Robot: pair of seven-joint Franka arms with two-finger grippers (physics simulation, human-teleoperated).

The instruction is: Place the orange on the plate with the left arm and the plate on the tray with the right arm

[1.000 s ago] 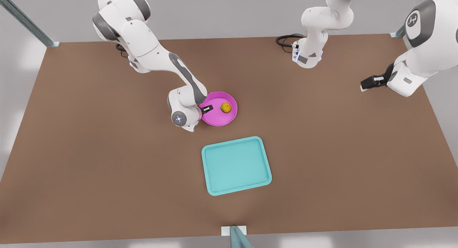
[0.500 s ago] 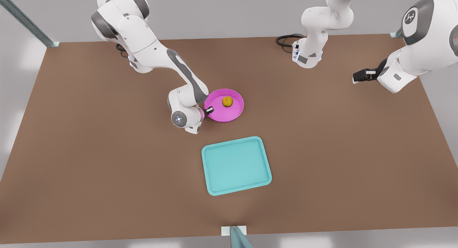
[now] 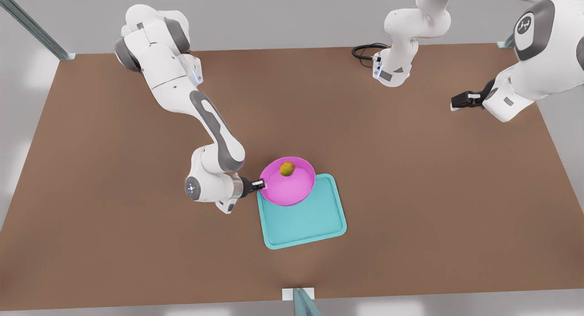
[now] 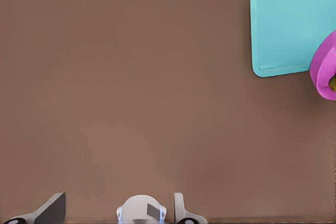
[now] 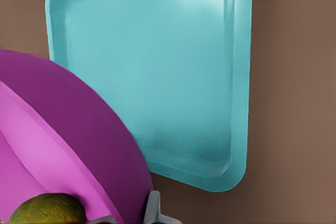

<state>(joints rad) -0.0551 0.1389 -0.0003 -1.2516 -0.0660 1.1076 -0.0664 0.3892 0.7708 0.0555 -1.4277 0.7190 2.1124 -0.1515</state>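
Currently our right pincer (image 3: 260, 184) pinches the rigid plate (image 3: 292, 190) rim at 9 o'clock above the tray (image 3: 315, 225), loose orange (image 3: 287, 168) may roll; left pincer (image 3: 457, 101) waits, fingers apart.

My brown table (image 3: 137, 206) carries the tray (image 3: 315, 225) lying flat near its front edge, and a black cable (image 3: 365, 49) at the back.

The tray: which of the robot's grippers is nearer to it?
Right. The right gripper holds the plate at the tray's corner; the left gripper waits far off, open.
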